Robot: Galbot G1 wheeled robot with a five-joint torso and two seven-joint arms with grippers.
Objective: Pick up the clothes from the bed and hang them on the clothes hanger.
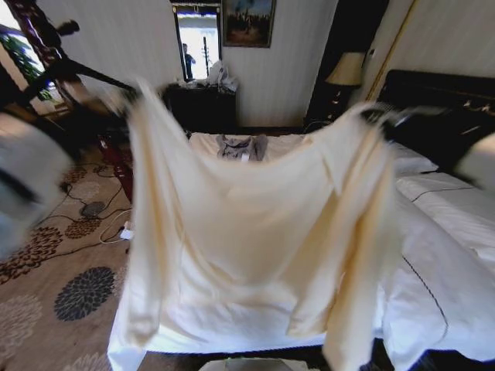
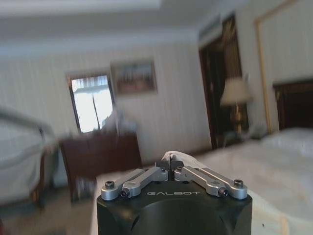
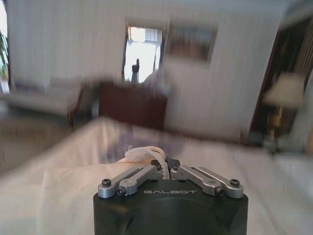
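We hold the clothes [image 1: 247, 232] spread mid-frame above the bed [image 1: 448, 255], left gripper [image 2: 169, 166] and right gripper [image 3: 164, 166] each pinched tight on a top corner; soft, light, droopy fabric, best gripped at the shoulders.

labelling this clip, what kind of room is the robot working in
Most likely a hotel-style bedroom. A wide bed with white sheets and a tall dark headboard, a table lamp beside it, and a dark dresser under a mirror all point that way.
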